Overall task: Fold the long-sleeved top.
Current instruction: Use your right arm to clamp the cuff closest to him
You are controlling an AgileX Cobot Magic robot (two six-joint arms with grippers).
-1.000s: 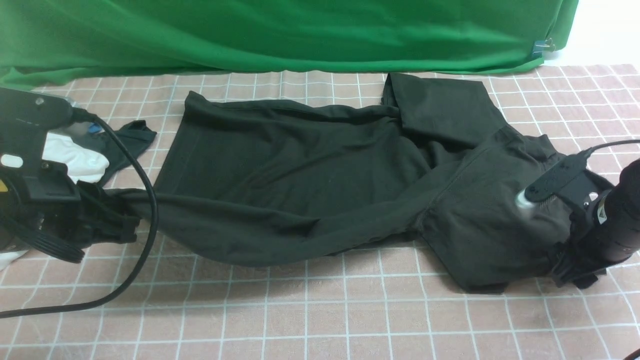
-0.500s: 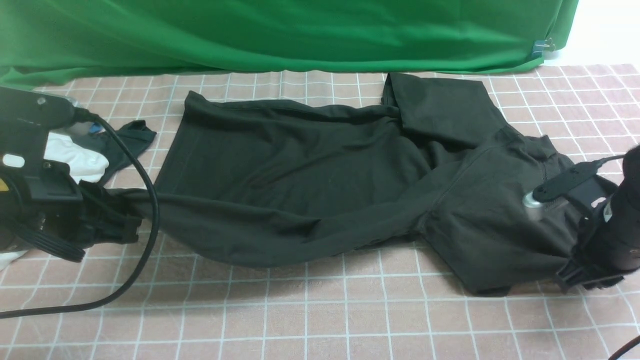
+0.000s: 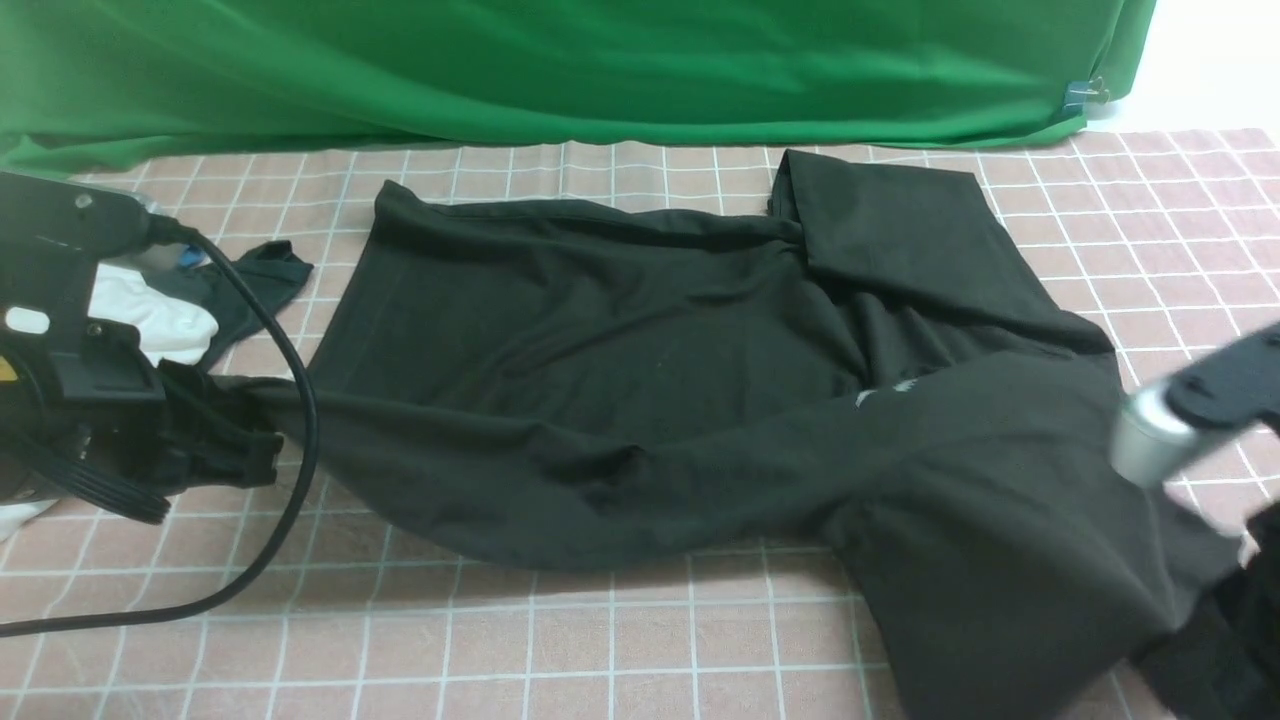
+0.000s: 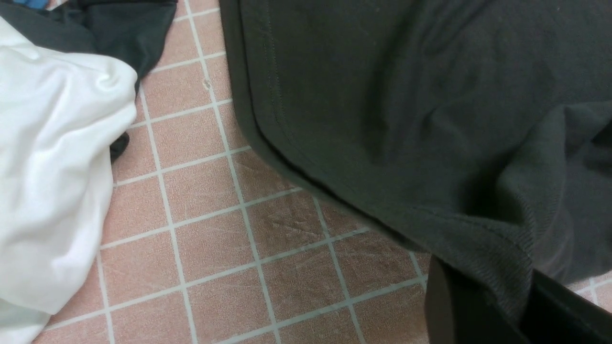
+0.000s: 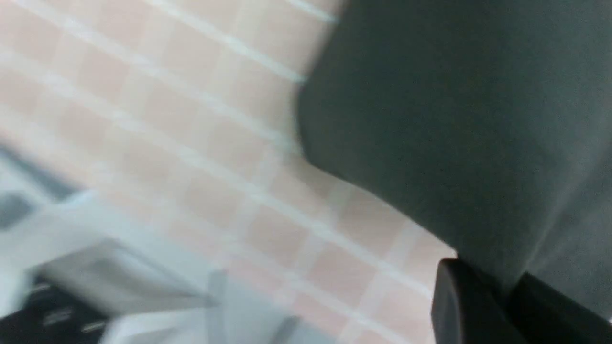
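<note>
Both left gripper [image 4: 502,306] and right gripper [image 5: 514,298] pinch the long-sleeved top [image 3: 620,340] between jaws.

The long-sleeved top [image 3: 600,330] is matt, thin, soft knit cloth, and the checked table cover [image 3: 600,640] looks scuffed.

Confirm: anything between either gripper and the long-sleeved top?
Nothing visible. The left gripper and right gripper are each shut on the long-sleeved top, fabric directly between their jaws. The white cloth bundle lies apart, on the left.
</note>
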